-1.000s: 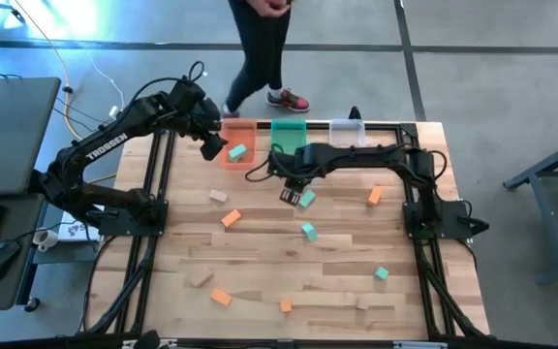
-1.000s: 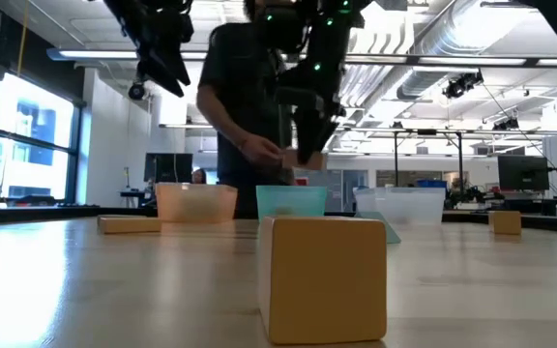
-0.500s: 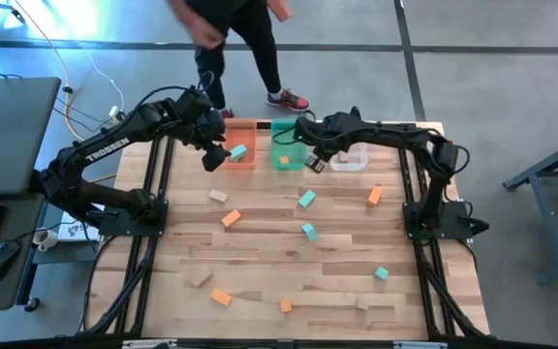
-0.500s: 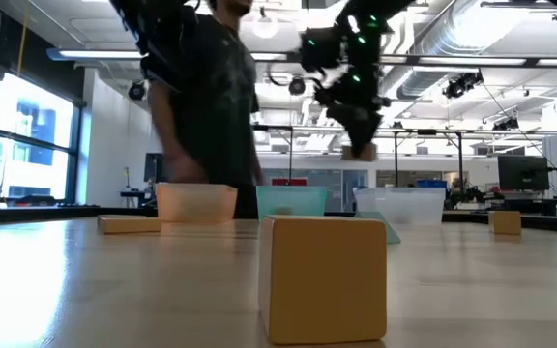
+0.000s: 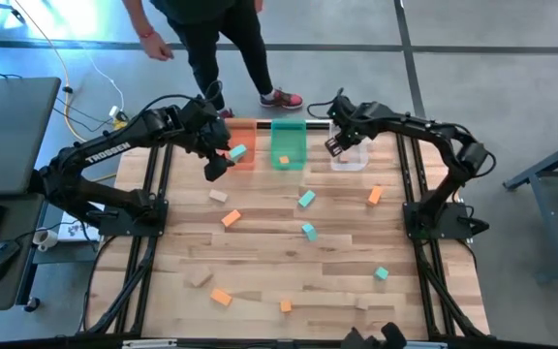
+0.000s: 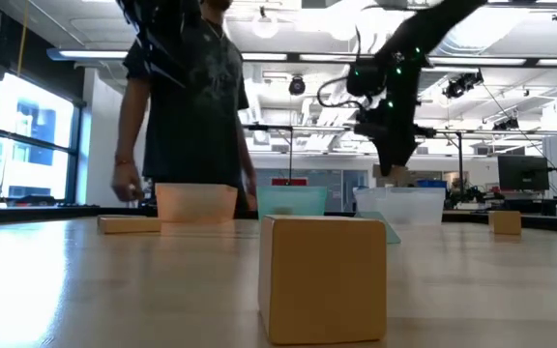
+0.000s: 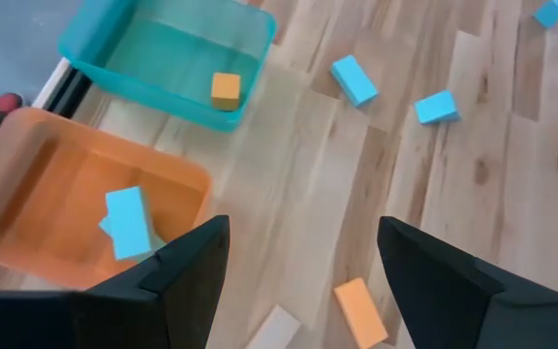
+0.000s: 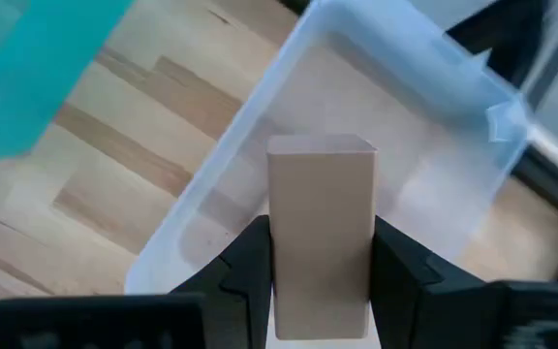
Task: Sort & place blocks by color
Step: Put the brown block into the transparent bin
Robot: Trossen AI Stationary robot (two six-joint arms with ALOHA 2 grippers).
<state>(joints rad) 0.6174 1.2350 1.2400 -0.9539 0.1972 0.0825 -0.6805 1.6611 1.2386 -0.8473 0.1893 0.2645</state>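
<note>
My right gripper [image 5: 338, 145] hangs over the clear tray [image 5: 354, 162] at the far edge, shut on a tan block [image 8: 320, 208]. My left gripper [image 5: 214, 167] is open above the table just near of the orange tray [image 5: 244, 162]; its fingers frame an orange block and the end of a tan one in the left wrist view [image 7: 303, 291]. A teal block [image 7: 127, 221] lies in the orange tray and an orange block [image 7: 225, 89] in the green tray [image 5: 288, 136]. Several teal, orange and tan blocks lie scattered on the table, such as teal ones [image 5: 306, 199], [image 5: 309, 231] and a tan one [image 5: 218, 196]. My right gripper pinches the tan block between its two fingers [image 8: 250, 276], on two opposite side faces near one end [image 8: 320, 301]. The block's other end sticks out past the fingertips. The fingers come from above, pointing down. The block is lifted clear, over the clear tray's inside [image 8: 424, 184].
A person [image 5: 211, 29] stands on the floor just beyond the far edge, behind the trays. A large-looking tan block [image 6: 323, 278] sits close to the low camera. More blocks lie toward the near edge [image 5: 221, 298], [image 5: 381, 274]. Bare wood shows in the table's middle.
My right gripper, with the tan block, moved from above the table's middle beside a teal block toward the far edge, passed the green tray and now hangs over the clear tray. My left gripper drifted slightly toward the near edge. The person walked leftward behind the table.
</note>
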